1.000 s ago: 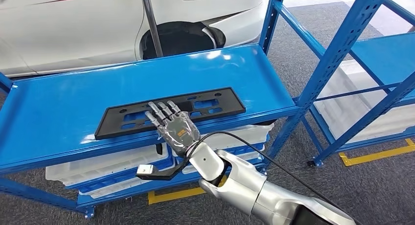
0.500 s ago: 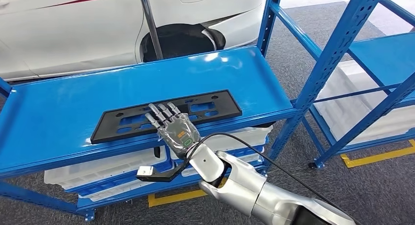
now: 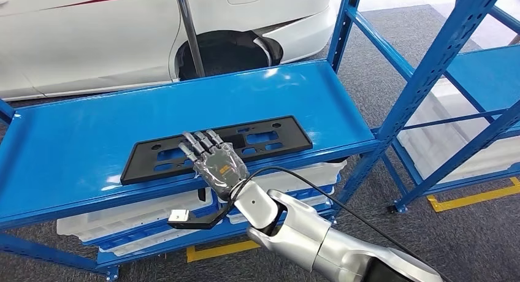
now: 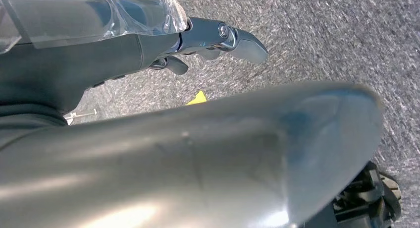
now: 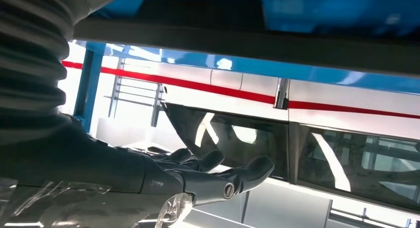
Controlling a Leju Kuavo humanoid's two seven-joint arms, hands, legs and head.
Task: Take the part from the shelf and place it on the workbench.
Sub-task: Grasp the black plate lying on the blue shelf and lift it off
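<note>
A flat black plastic plate with cut-outs [image 3: 270, 138] lies along the front edge of the blue shelf [image 3: 80, 135]. My right hand [image 3: 214, 159] reaches it from the front with its fingers [image 3: 197, 142] stretched flat on top of the plate near its middle. In the right wrist view the index finger sticks out straight beside the black plate's edge [image 5: 277, 47], apart from it. The left hand [image 4: 218, 37] hangs over grey carpet with nothing in it.
White bins [image 3: 122, 217] sit on the lower shelf level. A white car with a dark wheel arch [image 3: 227, 46] stands behind the shelf. Blue uprights [image 3: 423, 67] and a second rack with white bins [image 3: 466, 141] stand on the right. Yellow tape [image 3: 472, 196] marks the floor.
The head view has shifted a little. My right hand stays on the plate's front edge; the plate has not moved on the shelf.
</note>
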